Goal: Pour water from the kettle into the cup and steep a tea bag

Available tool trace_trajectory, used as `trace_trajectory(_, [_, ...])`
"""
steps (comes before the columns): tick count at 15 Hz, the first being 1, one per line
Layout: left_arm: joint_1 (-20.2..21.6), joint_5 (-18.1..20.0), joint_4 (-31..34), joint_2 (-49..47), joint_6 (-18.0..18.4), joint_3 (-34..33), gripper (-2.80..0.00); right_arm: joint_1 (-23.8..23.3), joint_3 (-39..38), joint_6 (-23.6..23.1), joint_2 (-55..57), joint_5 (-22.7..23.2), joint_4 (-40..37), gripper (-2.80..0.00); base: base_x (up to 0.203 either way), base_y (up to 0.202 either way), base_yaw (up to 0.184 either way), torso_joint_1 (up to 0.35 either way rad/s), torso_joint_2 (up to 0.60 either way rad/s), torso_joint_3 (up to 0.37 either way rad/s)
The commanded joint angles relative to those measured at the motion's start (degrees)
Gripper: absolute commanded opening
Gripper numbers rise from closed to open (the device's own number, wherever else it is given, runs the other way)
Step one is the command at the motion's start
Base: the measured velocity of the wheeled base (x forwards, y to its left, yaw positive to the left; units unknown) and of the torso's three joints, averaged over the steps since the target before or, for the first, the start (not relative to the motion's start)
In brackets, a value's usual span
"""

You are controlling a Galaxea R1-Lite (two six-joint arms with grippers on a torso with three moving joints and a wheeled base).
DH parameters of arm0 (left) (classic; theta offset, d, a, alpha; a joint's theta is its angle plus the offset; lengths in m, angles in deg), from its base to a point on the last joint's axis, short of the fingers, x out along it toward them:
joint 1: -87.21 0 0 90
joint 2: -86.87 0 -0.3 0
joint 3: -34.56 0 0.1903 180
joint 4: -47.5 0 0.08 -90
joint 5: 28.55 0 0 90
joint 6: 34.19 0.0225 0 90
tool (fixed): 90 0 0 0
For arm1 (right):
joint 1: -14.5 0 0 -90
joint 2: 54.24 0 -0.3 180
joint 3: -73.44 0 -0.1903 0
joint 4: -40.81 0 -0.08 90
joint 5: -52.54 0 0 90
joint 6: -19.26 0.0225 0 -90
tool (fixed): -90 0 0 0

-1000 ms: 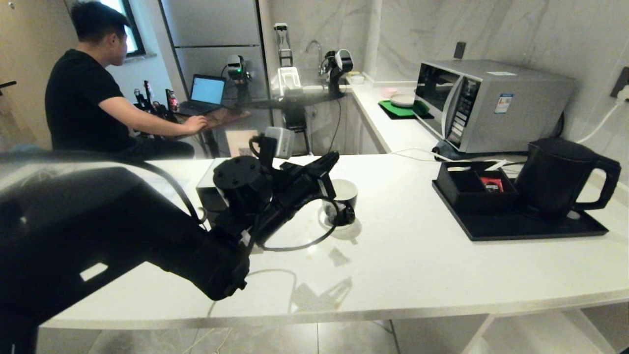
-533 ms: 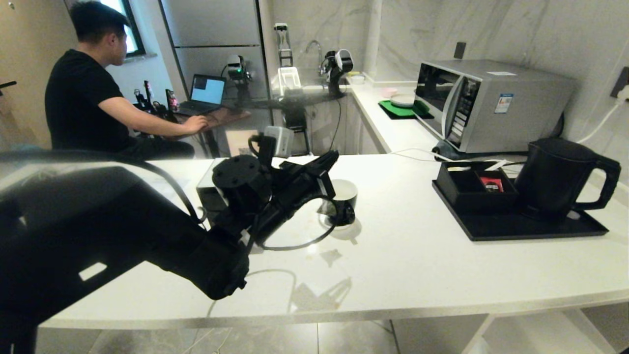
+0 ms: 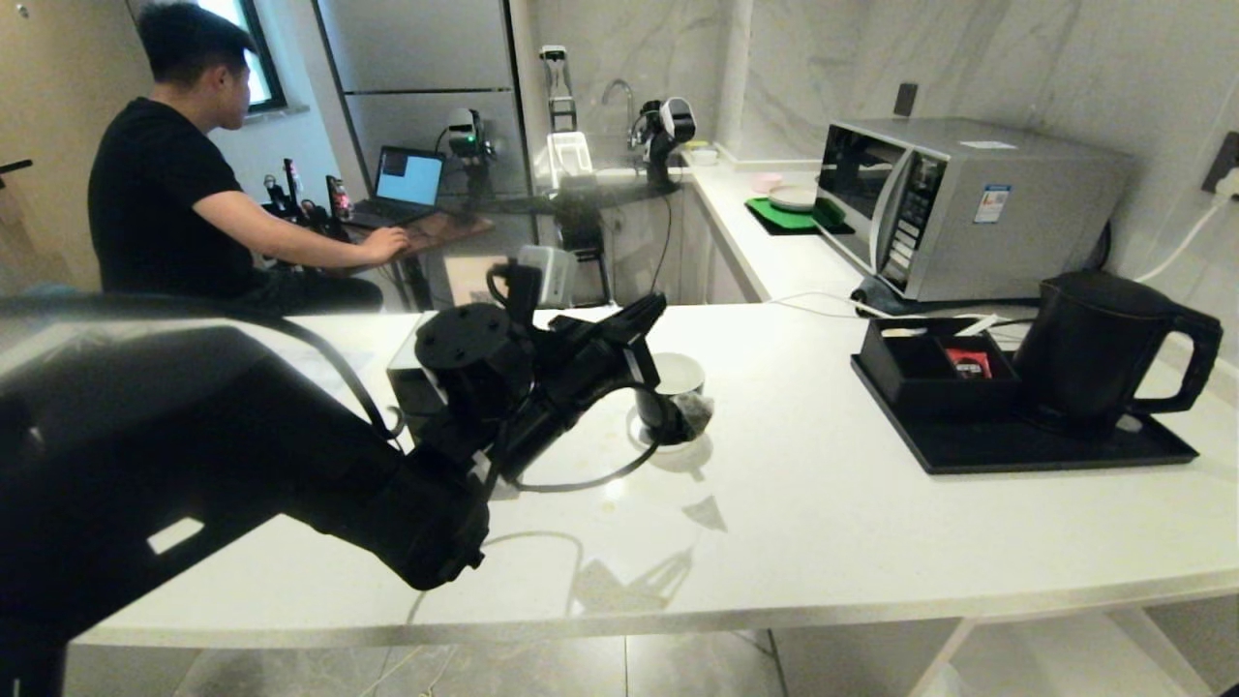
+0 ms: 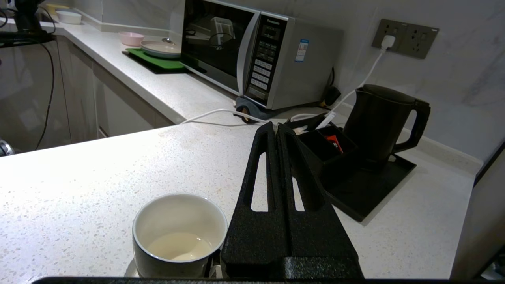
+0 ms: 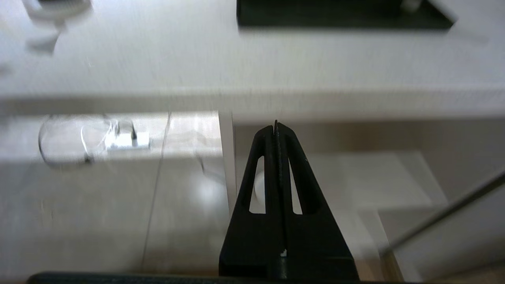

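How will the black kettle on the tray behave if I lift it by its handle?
The kettle looks rigid and tall, so probably top-heavy and apt to swing or tip if water remains inside. Its big loop handle should take a firm grip. The matte body seems unlikely to slip.

"Panasonic" at the top of the microwave's control panel

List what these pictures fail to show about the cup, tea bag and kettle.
- Tea bag: not clearly seen in either wrist view; the left end effector hides part of the cup in head and left wrist views.
- Kettle contents: hidden by its opaque wall and lid.
- Right wrist view: blurred; the black tray is cut off by the edge.
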Motion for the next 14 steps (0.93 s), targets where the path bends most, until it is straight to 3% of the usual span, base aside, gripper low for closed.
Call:
trace_trajectory(1, [0.0,0.0,-0.5,0.2,-0.1,0.1,-2.80,0.2,0.0,1.5,-8.0,-0.2,0.1,-2.80,0.000,0.000,0.000,0.000,0.00,0.000])
trace_trajectory(3, [0.0,-0.1,-0.4,0.4,-0.2,0.4,-2.80,0.2,0.0,3.5,-8.1,-0.3,0.1,-2.80,0.000,0.000,0.000,0.000,0.00,0.000])
trace_trajectory(14, [0.7,0.4,1.4,1.2,0.0,5.8,-2.80,0.2,0.0,3.5,-8.1,-0.3,0.1,-2.80,0.000,0.000,0.000,0.000,0.00,0.000])
